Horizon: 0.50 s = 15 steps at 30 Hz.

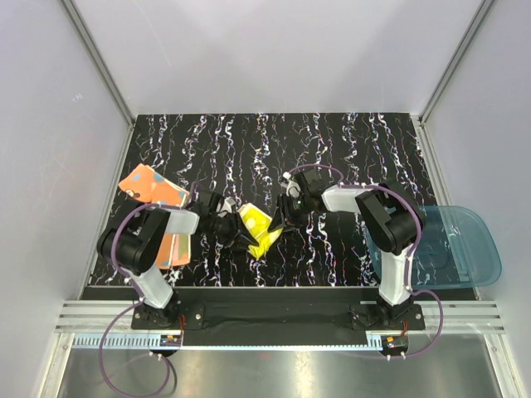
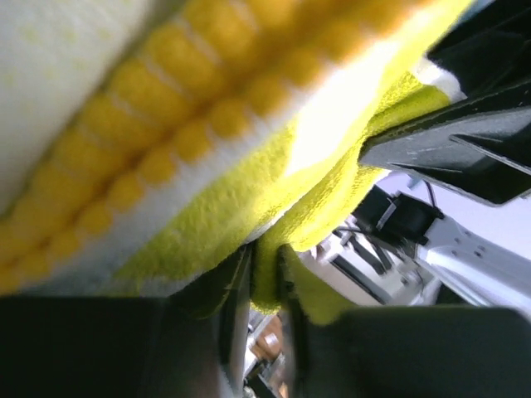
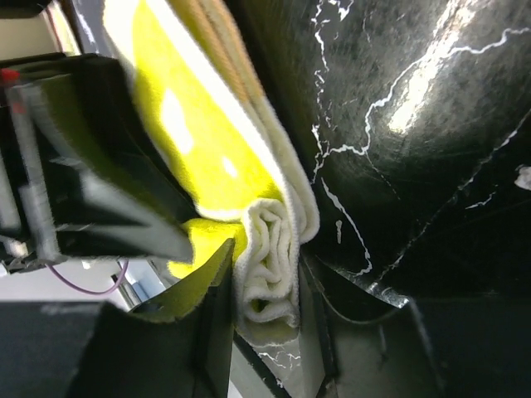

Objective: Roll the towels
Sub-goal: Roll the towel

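The yellow towel (image 1: 259,228) lies bunched on the black marbled table between my two grippers. My left gripper (image 1: 241,235) holds it from the left. In the left wrist view that gripper (image 2: 265,267) is shut on a thin fold of the yellow towel (image 2: 232,182). My right gripper (image 1: 280,219) meets it from the right. In the right wrist view that gripper (image 3: 267,278) is shut on the rolled pale edge of the yellow towel (image 3: 191,124), just above the table. The orange polka-dot towel (image 1: 149,186) lies at the left, partly under my left arm.
A translucent blue tray (image 1: 465,245) hangs over the table's right edge beside my right arm. White walls with metal rails close in the back and both sides. The black marbled table top (image 1: 348,149) stretches behind the grippers.
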Motion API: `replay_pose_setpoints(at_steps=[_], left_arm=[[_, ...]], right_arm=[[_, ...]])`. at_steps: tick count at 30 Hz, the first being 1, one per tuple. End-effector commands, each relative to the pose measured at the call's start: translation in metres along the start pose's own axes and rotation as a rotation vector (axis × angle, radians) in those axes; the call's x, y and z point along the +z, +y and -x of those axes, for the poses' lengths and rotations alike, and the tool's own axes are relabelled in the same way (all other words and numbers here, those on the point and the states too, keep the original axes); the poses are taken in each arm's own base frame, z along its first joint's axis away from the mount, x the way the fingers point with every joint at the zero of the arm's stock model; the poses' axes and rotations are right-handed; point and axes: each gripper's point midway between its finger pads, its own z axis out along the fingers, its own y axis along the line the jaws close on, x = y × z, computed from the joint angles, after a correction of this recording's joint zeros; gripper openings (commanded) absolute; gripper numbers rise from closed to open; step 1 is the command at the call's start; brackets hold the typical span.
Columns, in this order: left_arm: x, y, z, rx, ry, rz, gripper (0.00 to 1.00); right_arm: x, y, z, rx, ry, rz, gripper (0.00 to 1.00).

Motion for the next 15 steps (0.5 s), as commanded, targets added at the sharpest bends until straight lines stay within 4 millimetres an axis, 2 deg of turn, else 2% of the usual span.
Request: replay_pose_setpoints(at_steps=[1,5,7,8,10,11,12,13,14,15], left_arm=[[-0.018,0.026,0.010,-0.002,-0.134,0.206,0.34],[-0.038,0.024,0.019,0.064,-0.240,0.305,0.45],[-0.048,0.016,0.016,0.106,-0.267,0.342,0.47],[-0.056,0.011,0.025,0.135,-0.326,0.382,0.48],[-0.067,0.002,0.019,0.210,-0.366,0.437,0.48],[-0.076,0.001,0.028,0.255,-0.444,0.500,0.48],[-0.084,-0.011,0.029,0.315,-0.485,0.526,0.48],[-0.084,-0.027,0.020,0.407,-0.513,0.522,0.48],[-0.091,-0.034,0.025,0.456,-0.579,0.560,0.48],[-0.094,-0.051,0.022,0.525,-0.611,0.539,0.48]], right_arm=[[0.007,-0.064,-0.018,0.064,0.036,-0.284,0.38],[0.005,-0.065,-0.015,0.068,0.044,-0.310,0.38],[0.003,-0.063,-0.013,0.066,0.045,-0.320,0.38],[0.002,-0.064,-0.012,0.065,0.046,-0.329,0.38],[0.001,-0.061,-0.012,0.066,0.052,-0.335,0.39],[-0.001,-0.059,-0.011,0.061,0.050,-0.338,0.39],[-0.001,-0.058,-0.012,0.060,0.053,-0.342,0.39],[-0.002,-0.056,-0.012,0.057,0.056,-0.345,0.39],[-0.003,-0.054,-0.011,0.052,0.055,-0.347,0.40],[-0.004,-0.052,-0.012,0.051,0.059,-0.349,0.40]])
